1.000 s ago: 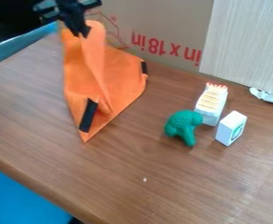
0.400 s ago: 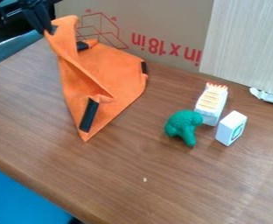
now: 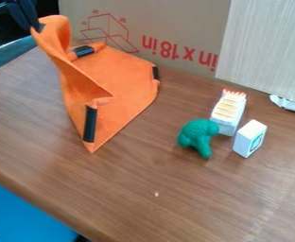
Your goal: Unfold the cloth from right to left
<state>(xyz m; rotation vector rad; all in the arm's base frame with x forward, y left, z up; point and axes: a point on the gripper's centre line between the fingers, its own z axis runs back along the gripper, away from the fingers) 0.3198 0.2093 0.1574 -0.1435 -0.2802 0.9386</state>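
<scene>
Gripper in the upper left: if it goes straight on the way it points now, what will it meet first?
Most likely the raised part of the orange cloth, whose corner the gripper holds. Past that, perhaps the wooden table, but the depth is unclear here.

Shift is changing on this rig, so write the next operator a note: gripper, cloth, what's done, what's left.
Gripper: at the upper left, closed on a raised corner of the cloth.
Cloth: orange with black strips; its right part lies on the table, its left part is pulled up in a fold.
Done: cloth gripped, its right part spread out.
Left: the raised part is not yet laid down; probably lower it leftward, then release and check for folds.
</scene>
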